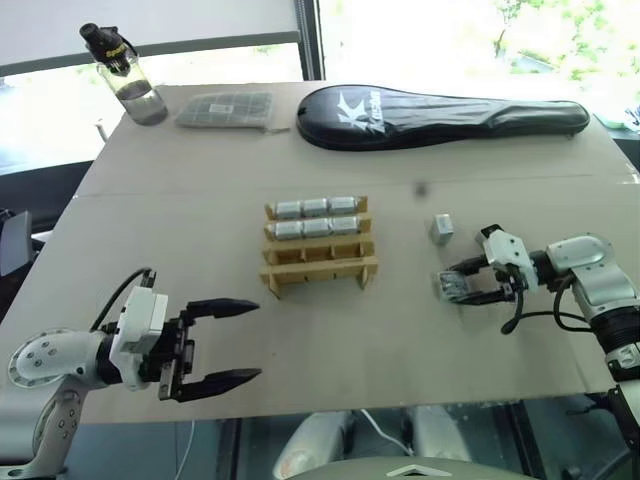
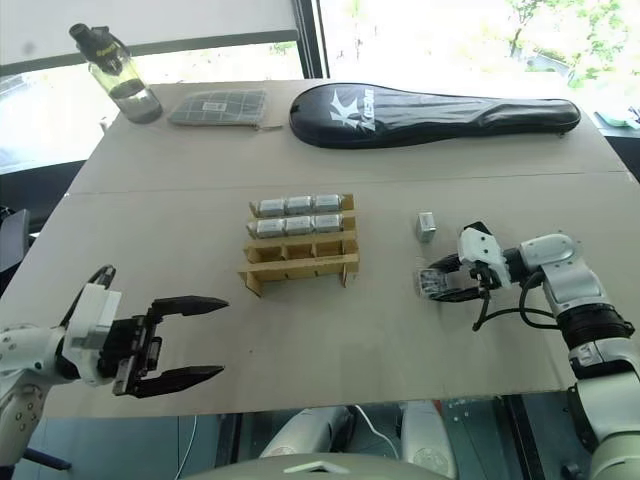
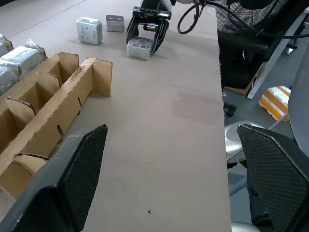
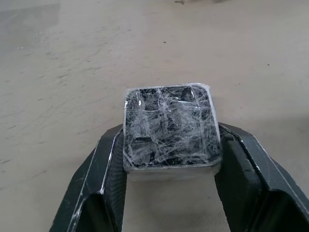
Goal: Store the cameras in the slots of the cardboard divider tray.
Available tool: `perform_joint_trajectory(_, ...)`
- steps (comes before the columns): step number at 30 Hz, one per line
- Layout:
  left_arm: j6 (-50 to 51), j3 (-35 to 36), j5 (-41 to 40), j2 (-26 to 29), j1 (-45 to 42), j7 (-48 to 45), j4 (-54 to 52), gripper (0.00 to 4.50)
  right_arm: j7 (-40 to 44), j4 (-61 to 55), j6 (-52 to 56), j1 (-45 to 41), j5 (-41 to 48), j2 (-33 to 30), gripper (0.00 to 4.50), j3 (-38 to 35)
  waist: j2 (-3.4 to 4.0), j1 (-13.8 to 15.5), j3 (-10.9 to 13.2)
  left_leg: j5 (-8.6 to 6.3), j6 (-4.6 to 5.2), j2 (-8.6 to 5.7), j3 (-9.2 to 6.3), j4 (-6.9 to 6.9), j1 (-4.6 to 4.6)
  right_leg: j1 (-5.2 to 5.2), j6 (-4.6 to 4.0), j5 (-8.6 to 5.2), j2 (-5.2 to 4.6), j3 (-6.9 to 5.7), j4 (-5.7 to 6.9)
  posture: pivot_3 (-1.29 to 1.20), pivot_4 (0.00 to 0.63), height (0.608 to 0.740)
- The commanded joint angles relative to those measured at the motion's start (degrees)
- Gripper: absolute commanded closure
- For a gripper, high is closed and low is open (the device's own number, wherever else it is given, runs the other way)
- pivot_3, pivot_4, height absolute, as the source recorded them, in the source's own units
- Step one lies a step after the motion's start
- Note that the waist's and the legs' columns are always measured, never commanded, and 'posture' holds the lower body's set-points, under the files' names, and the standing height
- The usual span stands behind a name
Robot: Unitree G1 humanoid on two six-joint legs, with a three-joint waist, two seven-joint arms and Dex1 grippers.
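Item: wrapped camera [image 4: 168, 126], rigid, light, film likely slippery; we pinched its flat sides in the right gripper [image 4: 169, 166]; left gripper [image 1: 222, 343] spread, empty.

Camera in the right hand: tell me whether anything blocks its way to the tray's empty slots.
Nothing visible does. Bare table lies between the camera in the right hand and the cardboard tray, whose front row is empty. The loose camera sits off that line.

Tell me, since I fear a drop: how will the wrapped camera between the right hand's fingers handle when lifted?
The camera looks boxy and stiff, so probably stable between the right hand fingers. Its crinkled clear wrap may be slippery. Small, so likely light.
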Motion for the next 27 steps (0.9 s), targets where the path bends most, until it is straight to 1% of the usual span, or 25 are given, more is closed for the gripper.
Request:
perform_joint_trajectory(1, -0.5, 0.8, -0.1, 0.6, -0.8, -0.8, 0.2, 0.02, 3.7, -1.5, -0.9, -0.3, 1.0, -0.2, 2.53, -0.9, 0.00, 0.0, 0.0, 0.00, 0.00, 0.00, 0.00, 0.00, 0.00, 0.00, 0.00, 0.00, 0.00, 0.00, 0.00, 0.00, 0.150, 0.740)
perform_joint_trajectory(3, -0.2, 0.6, -0.3, 0.5, -1.5, -0.7, 0.4, 0.02, 2.8, -4.3, 0.2, 0.2, 2.1, 0.3, 2.53, -1.5, 0.00, 0.0, 0.0, 0.00, 0.00, 0.00, 0.00, 0.01, 0.00, 0.00, 0.00, 0.00, 0.00, 0.00, 0.01, 0.00, 0.150, 0.740)
perform_joint_trajectory(6, 2.8, -1.0, 1.5, 0.5, -4.3, 4.7, 0.6, 0.02, 0.8, -10.7, -1.7, 1.1, 1.6, 1.2, 2.53, -0.8, 0.00, 0.0, 0.0, 0.00, 0.00, 0.01, -0.01, 0.01, -0.03, -0.03, 0.00, 0.00, 0.00, 0.00, 0.02, 0.00, 0.150, 0.740)
perform_joint_trajectory(9, 4.6, -3.4, 4.5, -1.0, -8.6, 11.5, 0.7, 0.02, -3.8, -15.0, -8.8, 1.3, -2.2, 4.2, 2.53, 0.4, 0.00, 0.0, 0.0, 0.00, -0.01, 0.02, 0.00, 0.06, -0.03, -0.03, 0.00, 0.00, 0.01, -0.01, 0.08, 0.00, 0.150, 0.740)
perform_joint_trajectory(11, 6.5, -5.3, 6.5, -1.2, -10.7, 15.1, 0.6, 0.02, -6.0, -17.2, -11.7, 1.6, -4.2, 6.0, 2.53, 1.4, -0.03, 0.0, 0.0, -0.01, -0.01, 0.01, 0.00, 0.09, -0.03, -0.03, 0.01, 0.00, 0.02, -0.01, 0.10, 0.00, 0.150, 0.740)
perform_joint_trajectory(13, 10.4, -8.7, 12.6, -0.9, -14.3, 22.9, 1.2, 0.02, -10.2, -19.7, -14.8, 1.7, -6.6, 9.0, 2.53, 2.1, -0.03, 0.0, 0.0, -0.01, -0.02, 0.01, -0.01, 0.11, -0.03, -0.04, 0.01, 0.00, 0.03, -0.02, 0.12, 0.00, 0.150, 0.740)
perform_joint_trajectory(14, 10.0, -9.9, 15.6, -1.2, -15.9, 25.8, 1.3, 0.02, -13.1, -20.6, -17.6, 1.3, -9.0, 10.5, 2.53, 2.5, -0.04, 0.0, 0.0, -0.01, -0.02, 0.01, -0.01, 0.11, -0.03, -0.04, 0.01, 0.00, 0.03, -0.02, 0.13, 0.00, 0.150, 0.740)
perform_joint_trajectory(15, 10.4, -10.5, 15.4, -1.5, -17.2, 26.3, 1.2, 0.02, -15.6, -21.6, -20.1, 0.9, -11.3, 11.9, 2.53, 3.1, -0.04, 0.0, 0.0, -0.01, -0.02, 0.01, -0.02, 0.14, -0.03, -0.04, 0.01, 0.00, 0.03, -0.03, 0.17, 0.00, 0.150, 0.740)
perform_joint_trajectory(16, 11.1, -10.6, 13.6, -1.7, -18.0, 25.1, 0.9, 0.02, -18.2, -22.5, -22.2, 0.2, -13.9, 13.0, 2.53, 3.5, -0.04, 0.0, 0.0, -0.01, -0.02, 0.00, -0.02, 0.15, -0.04, -0.05, 0.01, 0.00, 0.04, -0.03, 0.18, 0.00, 0.150, 0.740)
perform_joint_trajectory(18, 16.2, -10.3, 7.4, -1.8, -20.1, 23.3, 0.2, 0.02, -24.3, -21.9, -28.2, -2.8, -20.4, 15.3, 2.53, 4.5, -0.04, -0.3, 0.0, -0.01, -0.02, -0.01, -0.01, 0.17, -0.04, -0.09, 0.01, 0.01, 0.05, -0.08, 0.23, 0.00, 0.150, 0.740)
perform_joint_trajectory(20, 19.2, -10.4, 4.6, -2.1, -22.3, 23.1, 0.4, 0.02, -30.4, -20.8, -32.1, -5.5, -25.9, 17.6, 2.53, 5.0, -0.04, -0.8, 0.0, -0.01, -0.03, -0.03, 0.02, 0.20, -0.04, -0.22, 0.01, 0.00, 0.04, -0.18, 0.34, 0.00, 0.150, 0.740)
perform_joint_trajectory(23, 25.1, -9.4, -2.0, -2.2, -25.6, 22.2, 0.6, 0.02, -39.0, -18.8, -37.1, -8.4, -34.2, 19.9, 2.53, 6.3, -0.13, -1.4, -0.1, 0.01, -0.09, -0.01, -0.02, 0.24, 0.01, -0.22, 0.01, 0.00, 0.04, -0.30, 0.43, 0.00, 0.150, 0.740)
perform_joint_trajectory(25, 27.1, -9.6, -3.3, -1.7, -26.6, 22.2, 0.9, 0.02, -45.4, -17.6, -39.2, -10.0, -40.0, 21.1, 2.53, 6.8, -0.20, -1.6, -0.1, 0.00, -0.11, -0.01, -0.04, 0.25, 0.03, -0.22, 0.00, 0.00, 0.06, -0.40, 0.45, 0.00, 0.150, 0.740)
perform_joint_trajectory(27, 28.7, -9.5, -4.3, -1.7, -27.3, 22.7, 1.2, 0.02, -49.8, -16.9, -40.3, -10.8, -43.3, 21.6, 2.53, 7.3, -0.20, -2.0, -0.1, -0.01, -0.12, -0.04, 0.04, 0.25, 0.11, -0.22, 0.00, 0.01, 0.18, -0.52, 0.45, 0.00, 0.150, 0.740)
